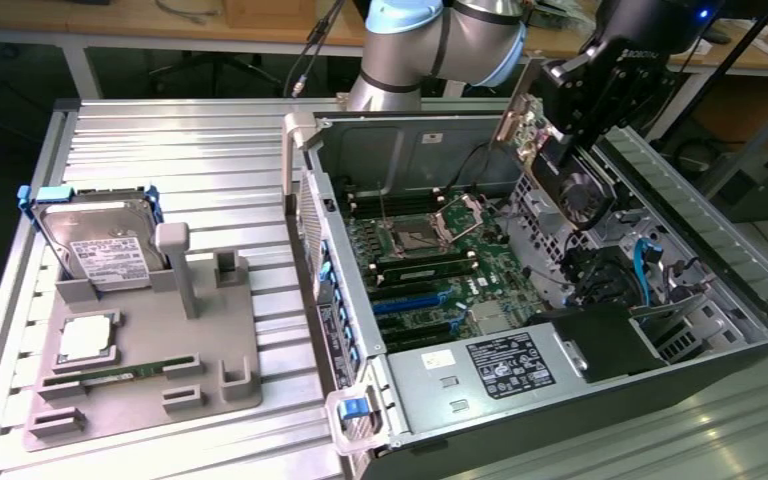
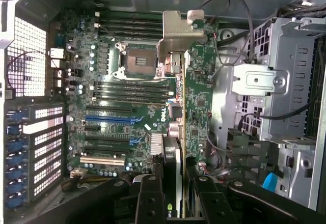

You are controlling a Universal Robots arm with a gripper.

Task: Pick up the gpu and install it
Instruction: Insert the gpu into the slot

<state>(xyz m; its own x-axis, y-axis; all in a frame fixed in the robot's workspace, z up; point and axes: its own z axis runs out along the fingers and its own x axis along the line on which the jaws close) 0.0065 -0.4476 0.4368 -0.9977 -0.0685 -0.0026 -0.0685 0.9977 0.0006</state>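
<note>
The gpu (image 1: pixel 582 195) is a dark card with a fan face and a silvery bracket at its upper end. It hangs upright above the far side of the open computer case (image 1: pixel 704 260), with my gripper (image 1: pixel 560 135) shut on it. In the wrist view the gpu (image 2: pixel 171 158) appears edge-on between the black fingers (image 2: pixel 150 198), over the green motherboard (image 2: pixel 198 96). Below and to one side lie the expansion slots, one of them blue (image 2: pixel 109 118). The card is clear of the board and touches no slot.
A grey fixture (image 1: pixel 211 350) at the exterior view's left holds a silver hard drive in a blue frame (image 1: pixel 97 245), a processor (image 1: pixel 87 338) and a green memory stick (image 1: pixel 124 370). Inside the case are the power supply (image 1: pixel 491 370), a drive cage (image 2: pixel 275 81) and loose cables (image 1: pixel 644 265).
</note>
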